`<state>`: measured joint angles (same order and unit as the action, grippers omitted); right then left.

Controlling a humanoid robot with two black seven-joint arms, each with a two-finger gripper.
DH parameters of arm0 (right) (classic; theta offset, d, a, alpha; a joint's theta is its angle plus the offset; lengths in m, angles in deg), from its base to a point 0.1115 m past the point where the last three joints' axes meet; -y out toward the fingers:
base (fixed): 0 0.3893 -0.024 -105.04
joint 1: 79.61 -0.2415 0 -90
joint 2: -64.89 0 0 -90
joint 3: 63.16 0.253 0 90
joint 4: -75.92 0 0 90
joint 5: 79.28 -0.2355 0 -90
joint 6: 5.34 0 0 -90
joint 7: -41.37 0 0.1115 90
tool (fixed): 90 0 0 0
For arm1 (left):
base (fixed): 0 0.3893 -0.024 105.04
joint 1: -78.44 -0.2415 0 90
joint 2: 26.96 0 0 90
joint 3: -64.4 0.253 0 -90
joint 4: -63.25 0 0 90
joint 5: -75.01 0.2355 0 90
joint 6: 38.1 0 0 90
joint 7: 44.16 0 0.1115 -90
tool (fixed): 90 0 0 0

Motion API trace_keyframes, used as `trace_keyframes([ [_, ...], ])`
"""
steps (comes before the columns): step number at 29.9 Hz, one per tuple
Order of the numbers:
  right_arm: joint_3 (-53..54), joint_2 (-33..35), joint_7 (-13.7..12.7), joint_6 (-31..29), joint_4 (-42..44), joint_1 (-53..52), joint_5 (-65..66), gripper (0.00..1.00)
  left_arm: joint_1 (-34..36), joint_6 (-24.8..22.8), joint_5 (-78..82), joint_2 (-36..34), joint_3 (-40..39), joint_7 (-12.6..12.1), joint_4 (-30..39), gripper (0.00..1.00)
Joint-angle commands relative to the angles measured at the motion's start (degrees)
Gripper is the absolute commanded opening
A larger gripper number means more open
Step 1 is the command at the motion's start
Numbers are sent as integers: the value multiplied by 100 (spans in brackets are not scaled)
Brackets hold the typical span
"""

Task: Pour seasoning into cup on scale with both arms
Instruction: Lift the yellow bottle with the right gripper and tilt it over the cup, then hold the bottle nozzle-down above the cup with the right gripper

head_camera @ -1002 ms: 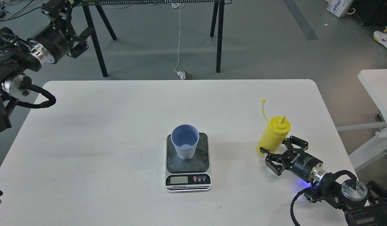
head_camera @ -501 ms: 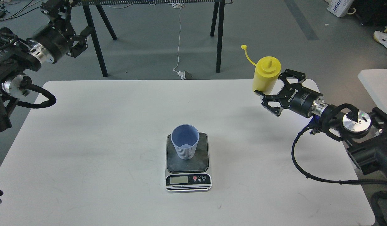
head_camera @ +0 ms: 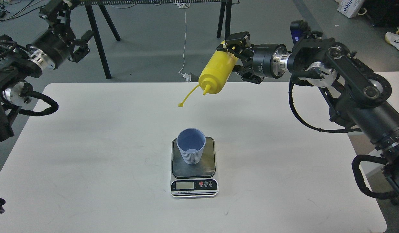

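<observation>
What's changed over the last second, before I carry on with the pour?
The right gripper, shut on the yellow bottle, lifted it off the table's right side, carried it up and leftward, and tipped it nozzle-down, cap dangling on its tether; it is not yet over the cup. The cup, the scale and the raised left gripper barely moved.

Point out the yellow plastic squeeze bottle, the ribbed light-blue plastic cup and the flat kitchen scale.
Yellow plastic squeeze bottle [head_camera: 216, 72], head view, middle of its tilted body.
Ribbed light-blue plastic cup [head_camera: 191, 156], head view, its outer ribbed wall.
Flat kitchen scale [head_camera: 207, 166], head view, bare dark platform right of the cup.
</observation>
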<state>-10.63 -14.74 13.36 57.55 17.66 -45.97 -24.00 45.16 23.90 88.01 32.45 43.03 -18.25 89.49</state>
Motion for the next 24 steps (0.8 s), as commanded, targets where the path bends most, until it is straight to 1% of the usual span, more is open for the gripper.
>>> trace_keyframes([
  [1, -32, -193, 1, 101, -317, -6, 912, 2, -196, 0, 1, 0, -279, 10, -14, 99],
  [8, -172, -448, 1, 223, -871, 20, 2573, 2, -355, 0, 1, -17, -464, 28, -14, 99],
  [13, -593, -510, 76, 496, -1047, 3, 2803, 2, -390, 0, 1, -17, -473, 195, -5, 99],
  [15, -787, -510, 137, 592, -1100, 3, 2856, 2, -390, 0, 1, -8, -473, 204, -14, 99],
  [19, -1147, -528, 348, 926, -1109, 3, 3145, 2, -390, 0, 1, -8, -473, 209, -14, 99],
  [24, -1280, -633, 357, 997, -1109, 3, 3181, 2, -390, 0, 1, -17, -473, 209, -14, 99],
])
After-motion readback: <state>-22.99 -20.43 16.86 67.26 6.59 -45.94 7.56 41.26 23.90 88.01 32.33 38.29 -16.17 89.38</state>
